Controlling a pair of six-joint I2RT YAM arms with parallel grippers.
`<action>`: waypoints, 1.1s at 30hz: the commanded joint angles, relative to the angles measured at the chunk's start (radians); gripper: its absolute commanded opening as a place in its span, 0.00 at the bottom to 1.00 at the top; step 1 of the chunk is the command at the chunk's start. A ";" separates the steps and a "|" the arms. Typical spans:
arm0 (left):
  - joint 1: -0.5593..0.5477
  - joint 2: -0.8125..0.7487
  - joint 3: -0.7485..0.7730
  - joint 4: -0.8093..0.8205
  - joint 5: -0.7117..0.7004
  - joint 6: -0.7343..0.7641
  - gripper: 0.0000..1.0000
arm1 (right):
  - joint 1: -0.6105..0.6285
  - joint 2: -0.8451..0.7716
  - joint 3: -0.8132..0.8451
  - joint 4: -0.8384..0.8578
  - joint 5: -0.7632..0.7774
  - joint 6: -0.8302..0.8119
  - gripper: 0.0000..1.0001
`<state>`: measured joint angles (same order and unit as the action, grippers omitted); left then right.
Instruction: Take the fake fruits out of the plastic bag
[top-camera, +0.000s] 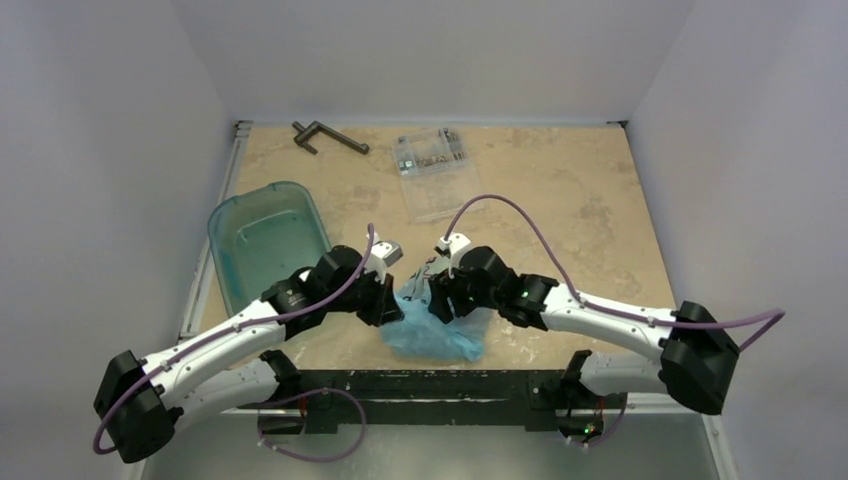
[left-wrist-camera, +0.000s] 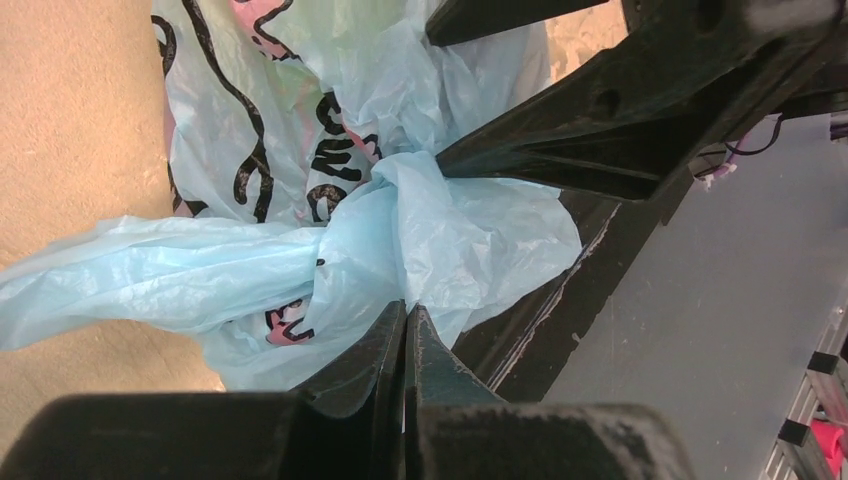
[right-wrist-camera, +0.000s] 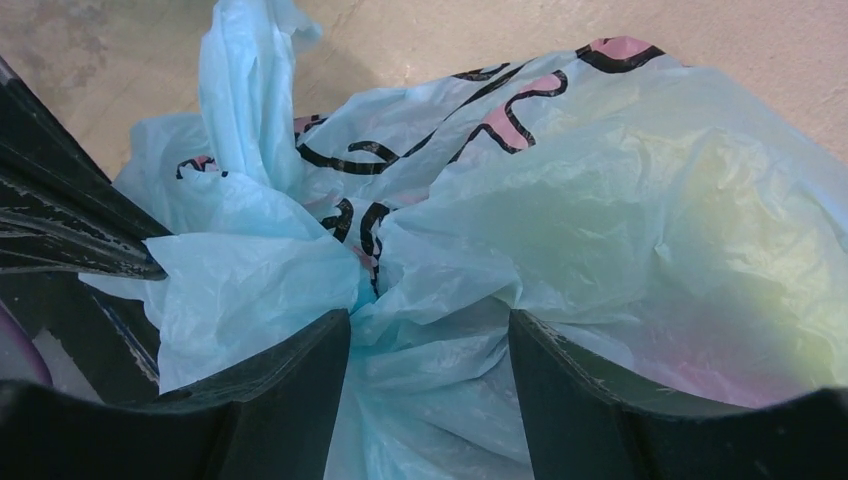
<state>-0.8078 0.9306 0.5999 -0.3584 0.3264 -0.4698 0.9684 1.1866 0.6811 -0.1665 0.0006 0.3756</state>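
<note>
The light-blue plastic bag (top-camera: 437, 332) lies crumpled at the table's near edge, between both arms. Its printed panel shows in the left wrist view (left-wrist-camera: 300, 150) and the right wrist view (right-wrist-camera: 430, 130). The fake fruits are hidden inside it; only a yellow-green and pinkish tint (right-wrist-camera: 700, 240) shows through the plastic. My left gripper (left-wrist-camera: 405, 312) is shut, pinching a fold of the bag at its tips. My right gripper (right-wrist-camera: 430, 325) is open, its jaws either side of the bag's gathered neck. Its fingers (left-wrist-camera: 560, 160) show at the bag's knot in the left wrist view.
A teal translucent tub (top-camera: 268, 240) stands left of the bag, beside my left arm. A clear flat parts box (top-camera: 432, 160) and a dark metal tool (top-camera: 328, 137) lie at the back. The table's black front edge (top-camera: 420, 382) runs just below the bag.
</note>
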 joint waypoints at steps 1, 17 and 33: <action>-0.005 -0.010 -0.006 0.030 -0.027 0.001 0.00 | 0.016 0.059 -0.003 0.094 -0.041 -0.051 0.60; -0.005 -0.059 0.072 -0.012 -0.105 0.047 0.00 | 0.019 -0.047 -0.025 0.224 0.646 0.298 0.00; -0.004 0.242 0.579 -0.265 -0.150 0.214 0.93 | 0.014 -0.152 -0.059 0.310 0.494 0.152 0.00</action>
<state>-0.8078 1.0641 1.0794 -0.5449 0.2050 -0.3241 0.9821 1.0779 0.6201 0.0956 0.5247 0.5488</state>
